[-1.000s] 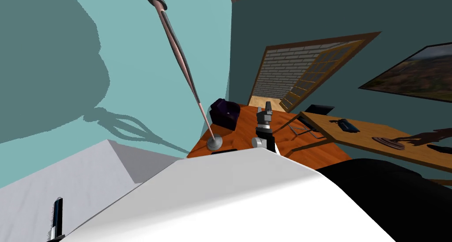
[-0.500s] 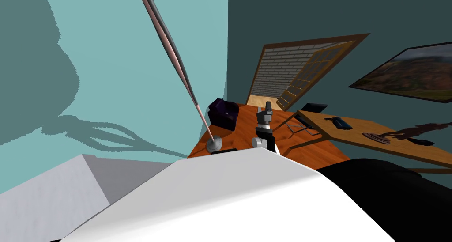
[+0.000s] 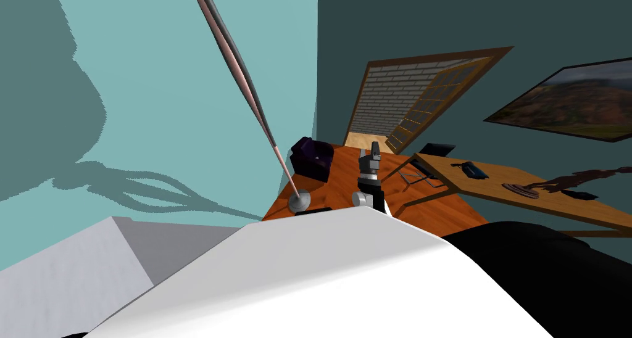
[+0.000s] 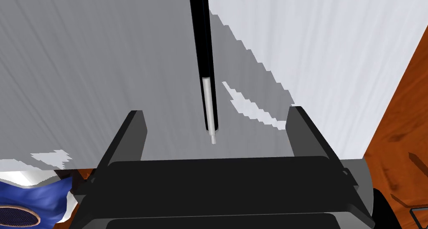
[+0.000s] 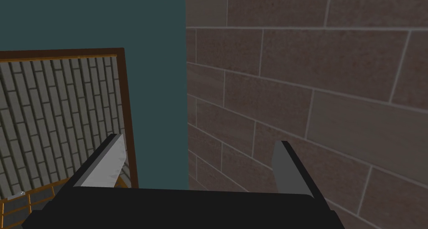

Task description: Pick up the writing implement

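A slim black pen (image 4: 207, 51) with a silver tip lies on a white, flat-topped surface (image 4: 104, 51), running straight away from my left gripper (image 4: 215, 112). That gripper is open just above the surface. Its two dark fingers stand on either side of the pen's silver tip without touching it. The white surface (image 3: 55, 279) also shows at the lower left of the head view. My right gripper (image 3: 374, 149) is held up in front of my chest, open and empty (image 5: 200, 138).
A floor lamp with a thin pole (image 3: 247, 87) and a round base (image 3: 300, 200) stands on the orange wood floor (image 3: 345, 192), beside a dark purple object (image 3: 313, 157). A wooden table (image 3: 494, 186) carrying small items is to the right. A blue item (image 4: 33, 193) lies below the white surface's edge.
My head camera has swung a little, so the white surface slid down and left, and the pen left the head picture. The right arm has held still.
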`<state>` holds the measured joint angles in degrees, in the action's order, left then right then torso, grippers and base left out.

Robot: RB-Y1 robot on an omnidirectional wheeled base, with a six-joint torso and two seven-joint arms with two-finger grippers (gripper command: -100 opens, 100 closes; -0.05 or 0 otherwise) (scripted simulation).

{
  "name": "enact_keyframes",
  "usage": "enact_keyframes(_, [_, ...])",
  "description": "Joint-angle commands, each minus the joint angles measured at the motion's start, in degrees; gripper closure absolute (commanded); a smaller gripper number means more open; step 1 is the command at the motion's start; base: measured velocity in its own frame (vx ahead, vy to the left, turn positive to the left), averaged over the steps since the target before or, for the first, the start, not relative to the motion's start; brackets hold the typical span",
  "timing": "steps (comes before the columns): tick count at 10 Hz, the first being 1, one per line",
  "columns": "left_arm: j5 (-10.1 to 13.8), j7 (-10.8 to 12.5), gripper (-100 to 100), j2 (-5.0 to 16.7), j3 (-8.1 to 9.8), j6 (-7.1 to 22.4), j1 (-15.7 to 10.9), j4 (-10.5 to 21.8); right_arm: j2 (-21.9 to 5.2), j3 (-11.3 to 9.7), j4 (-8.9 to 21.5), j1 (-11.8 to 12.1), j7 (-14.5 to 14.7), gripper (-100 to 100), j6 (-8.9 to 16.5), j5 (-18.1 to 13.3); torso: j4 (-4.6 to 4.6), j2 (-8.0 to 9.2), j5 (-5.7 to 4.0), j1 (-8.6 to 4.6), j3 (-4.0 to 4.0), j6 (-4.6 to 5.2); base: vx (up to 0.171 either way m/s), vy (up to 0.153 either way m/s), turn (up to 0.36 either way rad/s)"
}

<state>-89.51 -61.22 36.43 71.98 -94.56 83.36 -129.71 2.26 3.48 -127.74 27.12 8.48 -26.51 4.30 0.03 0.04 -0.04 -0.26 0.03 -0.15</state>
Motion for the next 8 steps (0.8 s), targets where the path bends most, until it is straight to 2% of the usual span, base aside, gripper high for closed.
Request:
enact_keyframes(1, [0.0, 0.0, 100, 0.0, 0.0, 0.0, 0.0, 0.0, 0.0, 0.0, 0.0, 0.0, 0.0, 0, 0.0, 0.0, 0.0, 0.0, 0.0, 0.0, 0.0, 0.0, 0.0, 0.0, 0.0])
enact_keyframes(5, [0.0, 0.1, 100, 0.0, 0.02, 0.0, 0.0, 0.0, 0.0, 0.0, 0.0, 0.0, 0.0, 0, 0.0, 0.0, -0.01, -0.03, 0.0, 0.01, -0.02, 0.04, 0.0, 0.0, 0.0])
enact_keyframes(6, [0.0, 0.1, 0, 0.0, 0.02, 0.0, 0.0, 0.0, 0.0, 0.0, 0.0, 0.0, 0.0, 0, 0.0, 0.0, -0.01, -0.04, 0.0, 0.01, -0.02, 0.04, 0.0, 0.0, 0.0])
enact_keyframes(7, [1.4, 0.0, 100, 0.1, 1.91, -1.0, 0.6, -0.1, 0.0, 0.0, 0.0, 0.0, 0.0, 0, 0.0, 0.0, -0.01, -0.04, 0.0, 0.01, -0.02, 0.05, 0.012, -0.003, 0.022])
enact_keyframes(8, [2.4, 0.0, 100, 0.2, 3.11, -1.6, 0.9, -0.2, 0.0, 0.0, 0.0, 0.0, 0.0, 0, 0.0, 0.0, -0.02, -0.07, -0.02, -0.03, -0.04, 0.04, 0.022, -0.003, 0.027])
